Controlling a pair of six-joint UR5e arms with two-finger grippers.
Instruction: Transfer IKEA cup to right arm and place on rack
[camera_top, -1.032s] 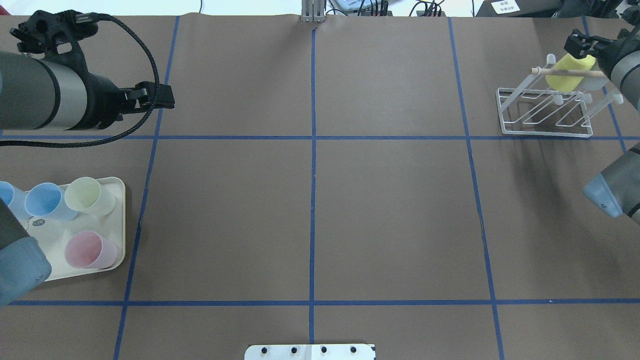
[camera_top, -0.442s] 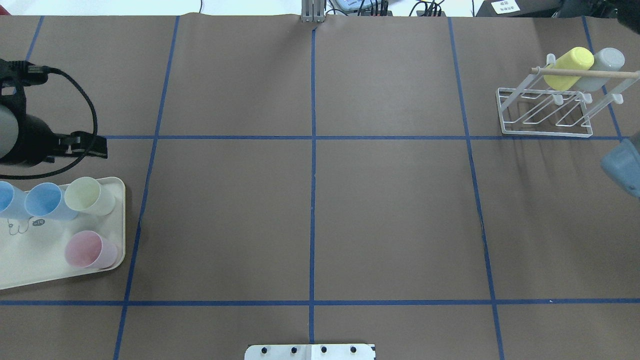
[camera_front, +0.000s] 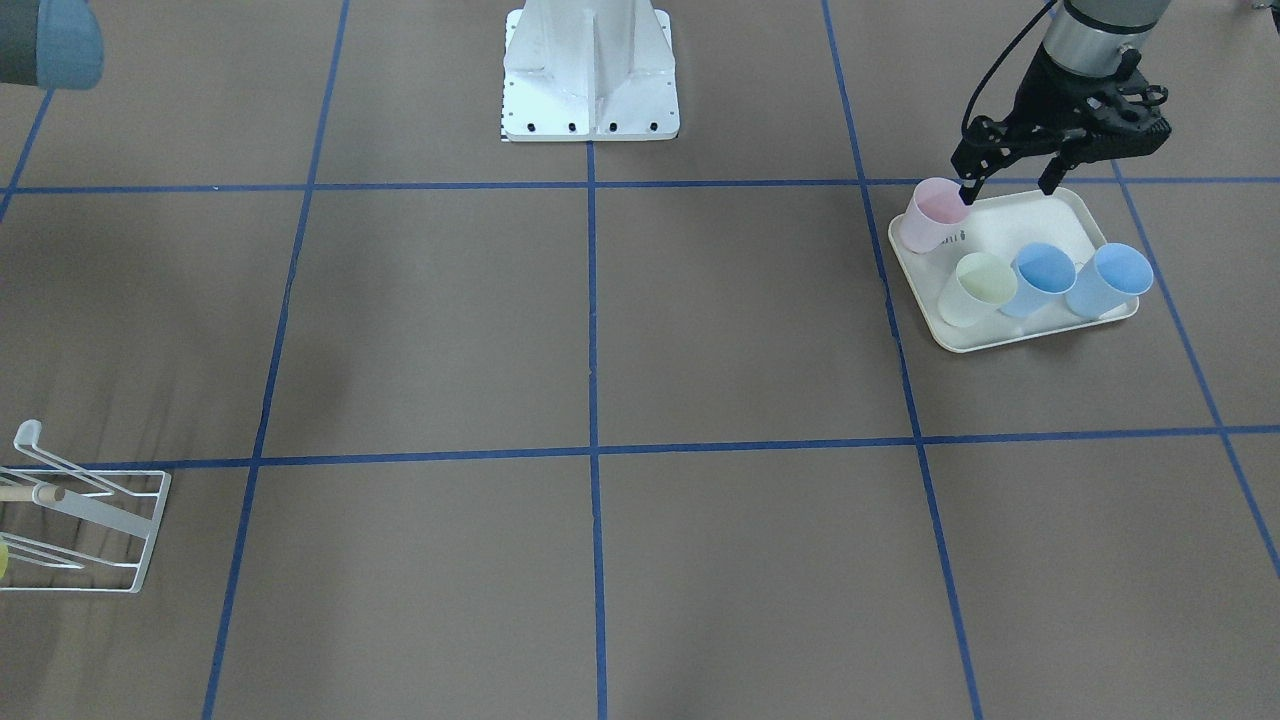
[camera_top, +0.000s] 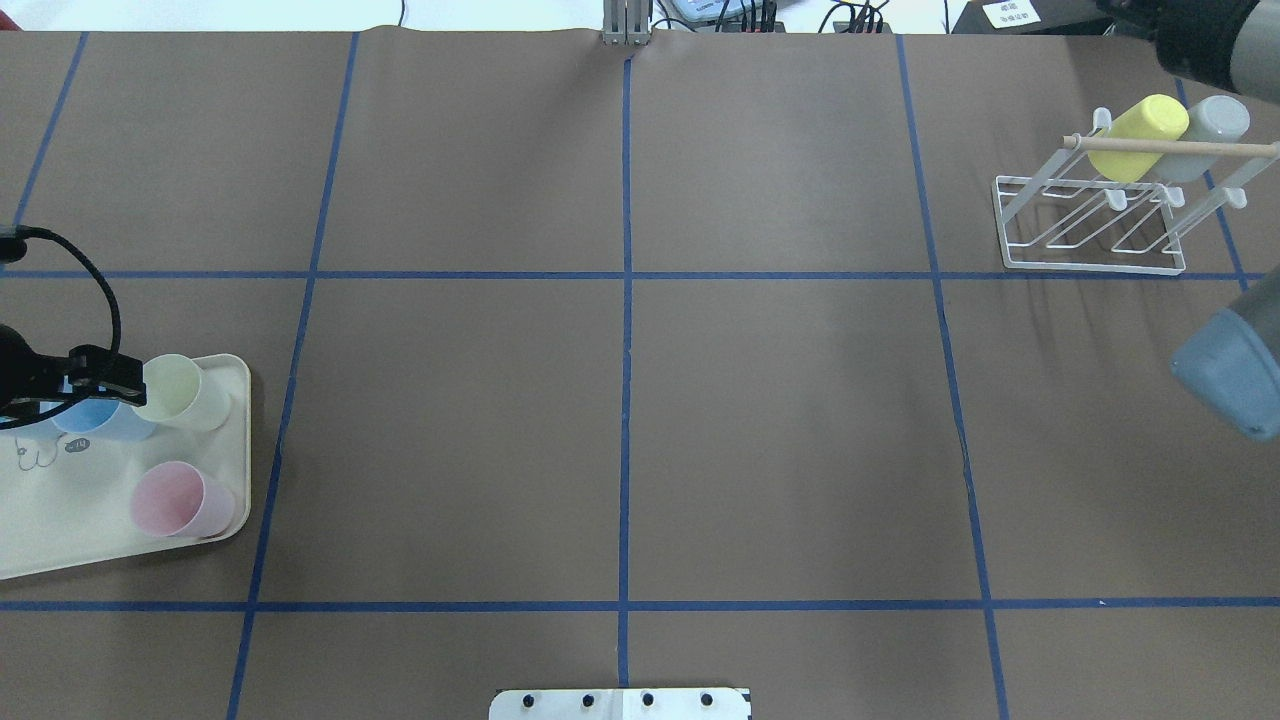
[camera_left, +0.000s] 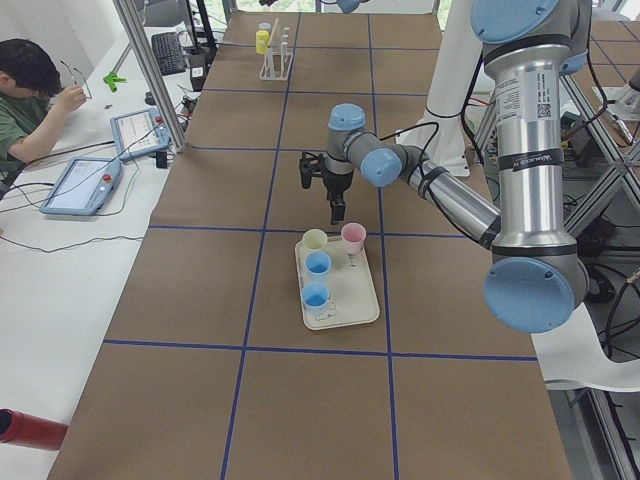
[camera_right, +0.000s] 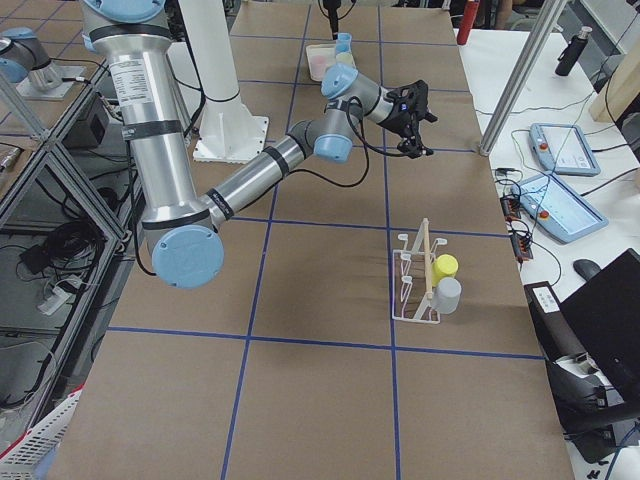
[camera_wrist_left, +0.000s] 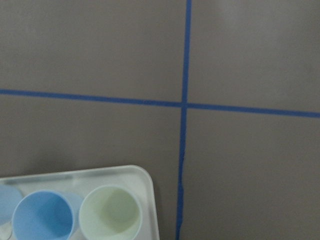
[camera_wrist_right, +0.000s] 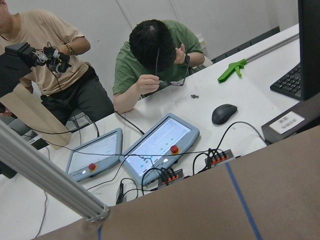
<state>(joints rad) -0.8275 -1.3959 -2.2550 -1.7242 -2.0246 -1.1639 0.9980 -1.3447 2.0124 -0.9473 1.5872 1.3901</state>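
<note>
Paper, brown and ruled into squares by blue tape (camera_front: 592, 300), covers the table (camera_front: 600, 330) in the front-facing view. On it a cream tray (camera_front: 1010, 338) holds a pink cup (camera_front: 925, 225), a pale green cup (camera_front: 975, 290) and two blue cups (camera_front: 1045, 278), all upright. The left gripper (camera_front: 1005, 185) hangs over the tray's edge nearest the robot base (camera_front: 590, 70), fingers spread and empty, both tips well above the pink cup's rim. Overhead, the white wire rack (camera_top: 1095, 268) stands well apart from the tray at the table's other end, with a yellow cup (camera_top: 1135, 135) and a grey cup (camera_top: 1210, 125) tipped on its prongs under a wooden dowel (camera_top: 1170, 146). From the left end, a seated person (camera_left: 25, 95) works at a white desk (camera_left: 60, 290) beside the table. From the right end, the right arm (camera_right: 250, 180) holds the right gripper (camera_right: 415, 120) in the air, well away from the tray; its fingers are apart. The left wrist camera looks down on the tray's corner with the green cup and a blue one. The right wrist camera faces two people behind two touch pendants (camera_wrist_right: 160, 142).
</note>
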